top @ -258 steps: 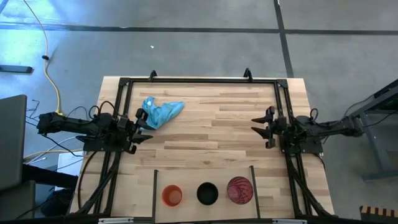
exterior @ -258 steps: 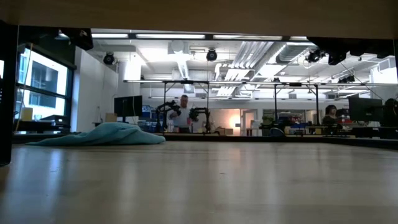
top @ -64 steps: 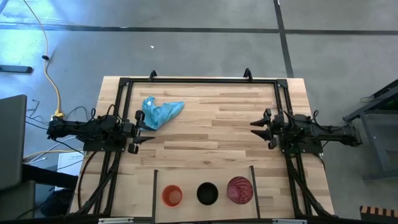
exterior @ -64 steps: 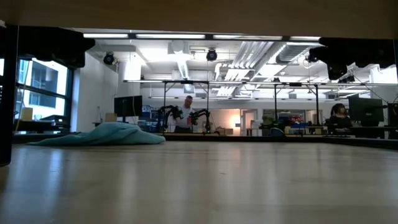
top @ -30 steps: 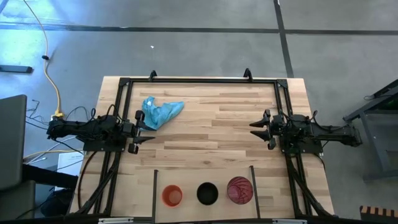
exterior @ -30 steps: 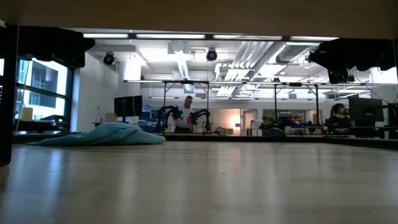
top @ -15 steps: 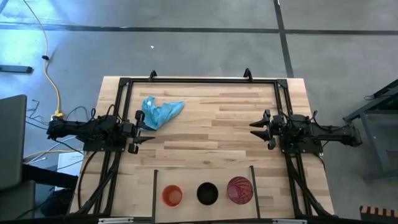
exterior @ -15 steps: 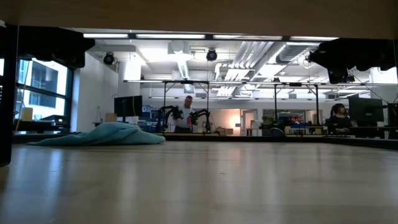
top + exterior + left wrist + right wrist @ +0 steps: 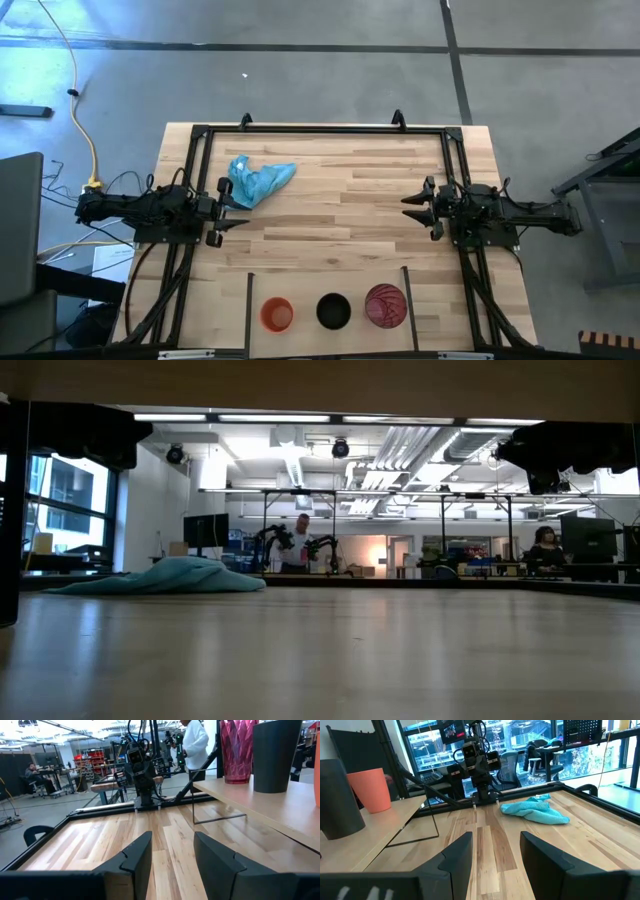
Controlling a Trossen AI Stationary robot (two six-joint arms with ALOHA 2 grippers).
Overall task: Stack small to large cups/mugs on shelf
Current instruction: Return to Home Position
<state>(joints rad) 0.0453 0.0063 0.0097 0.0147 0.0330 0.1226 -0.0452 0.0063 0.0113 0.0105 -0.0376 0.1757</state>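
Three cups stand upright, side by side, on the shelf, the plank strip at the table's near edge between two thin black bars. They are a small orange cup, a black cup and a larger red-pink cup. My left gripper hangs open and level at the table's left side, pointing right. My right gripper hangs open and level at the right side, pointing left. In each wrist view the fingers have only bare tabletop between them.
A crumpled light-blue cloth lies on the table at the far left, just beyond my left gripper; the right wrist view shows the cloth too. A black frame runs round the tabletop. A person stands in the room beyond.
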